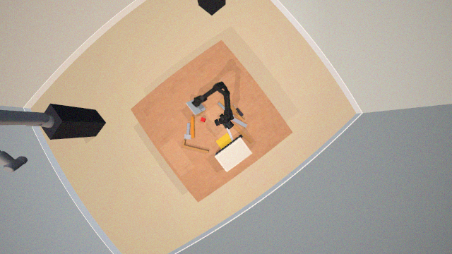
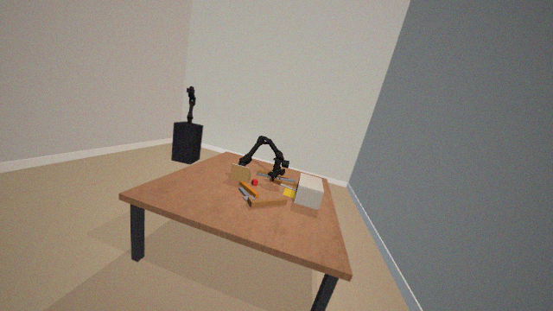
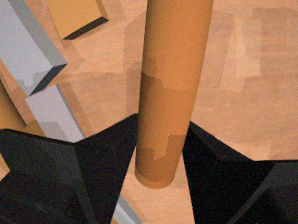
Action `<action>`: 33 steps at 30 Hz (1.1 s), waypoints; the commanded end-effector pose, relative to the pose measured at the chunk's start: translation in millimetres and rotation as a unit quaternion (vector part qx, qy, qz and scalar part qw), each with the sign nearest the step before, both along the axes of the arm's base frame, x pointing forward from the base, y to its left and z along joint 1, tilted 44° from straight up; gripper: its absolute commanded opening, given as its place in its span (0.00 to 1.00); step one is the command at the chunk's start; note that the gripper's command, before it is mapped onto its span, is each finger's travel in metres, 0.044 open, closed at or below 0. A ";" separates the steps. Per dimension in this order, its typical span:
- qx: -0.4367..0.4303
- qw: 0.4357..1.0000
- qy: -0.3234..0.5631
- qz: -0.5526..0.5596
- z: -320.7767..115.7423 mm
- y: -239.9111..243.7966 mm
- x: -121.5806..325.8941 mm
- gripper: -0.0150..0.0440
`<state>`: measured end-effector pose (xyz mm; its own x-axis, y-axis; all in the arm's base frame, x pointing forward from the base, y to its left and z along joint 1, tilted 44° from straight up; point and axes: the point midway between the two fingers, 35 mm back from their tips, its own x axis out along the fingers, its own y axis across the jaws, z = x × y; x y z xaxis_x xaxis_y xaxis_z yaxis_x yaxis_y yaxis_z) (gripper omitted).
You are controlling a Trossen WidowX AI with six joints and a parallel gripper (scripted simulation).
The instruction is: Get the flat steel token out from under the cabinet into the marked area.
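Note:
My gripper (image 1: 227,124) (image 2: 273,178) (image 3: 160,121) is shut on a round orange-brown handle (image 3: 174,65), whose rounded end shows just past the fingers. The white cabinet (image 1: 234,154) (image 2: 309,192) stands beyond the gripper, with a dark front edge. A yellow marked area (image 1: 222,141) (image 2: 289,193) lies directly in front of it. A thin pale strip (image 1: 229,134) runs from near the gripper to the cabinet front, beside the yellow area; I cannot tell if it belongs to the held tool. The steel token cannot be made out.
Grey bar (image 1: 241,123) (image 3: 31,47) and a pale piece (image 3: 59,114) lie beside the gripper. A dark object (image 1: 239,111) is behind them. Elsewhere are a red cube (image 1: 203,120) (image 2: 255,182), an orange bar (image 1: 193,128) (image 2: 249,189) and a brown L-shaped piece (image 1: 196,148) (image 2: 269,202).

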<state>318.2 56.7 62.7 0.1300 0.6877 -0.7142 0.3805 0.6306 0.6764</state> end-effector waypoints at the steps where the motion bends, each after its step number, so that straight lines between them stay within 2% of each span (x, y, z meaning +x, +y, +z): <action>1: -0.001 1.000 -0.004 0.001 0.0 -2.1 6.2 0.25; 33: -0.001 1.000 -0.005 0.001 -6.2 -15.0 39.6 0.25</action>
